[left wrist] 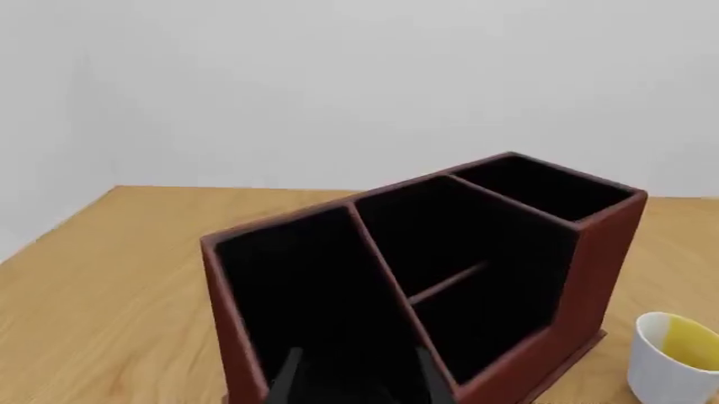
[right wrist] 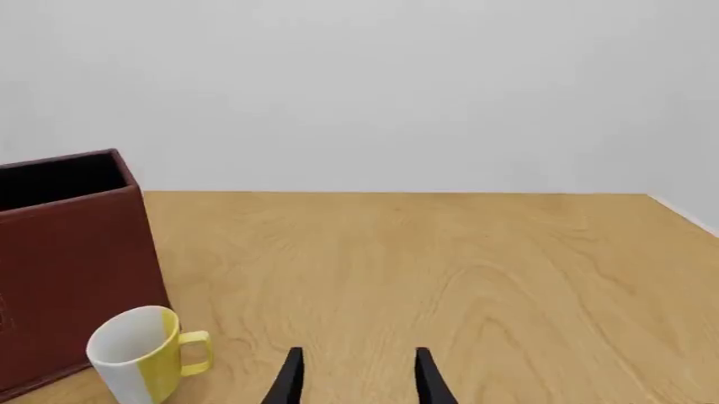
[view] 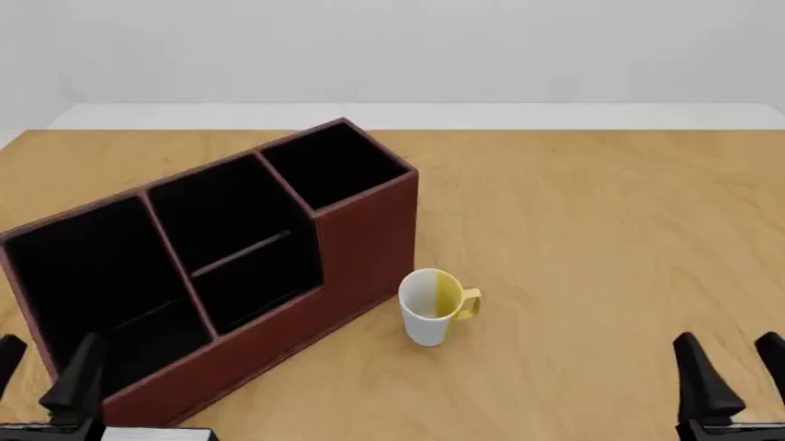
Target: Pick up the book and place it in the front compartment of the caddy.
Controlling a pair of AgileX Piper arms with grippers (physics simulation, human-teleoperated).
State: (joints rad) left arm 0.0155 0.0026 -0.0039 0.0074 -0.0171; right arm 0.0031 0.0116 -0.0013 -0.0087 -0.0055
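Over the near end of the caddy [view: 356, 230] hangs the left gripper [view: 50, 354], its two dark fingers set moderately apart; the caddy's red wall shows through the gap, so it appears to hold nothing. The right gripper [view: 726, 354] is parted about as much and also empty, well away from the caddy, beyond the white-and-yellow mug [view: 429, 308] that stands just beside the caddy's stepped wall. The book itself cannot be made out in any view. A pale sliver [view: 142, 433] just beside the caddy's near corner, under the left gripper, may be its white page edge, but too little shows to be sure, and its long axis cannot be read. The caddy's compartments are black inside, so a black cover lying there would not show either. If the sliver is the book, the left arm is far the nearer.
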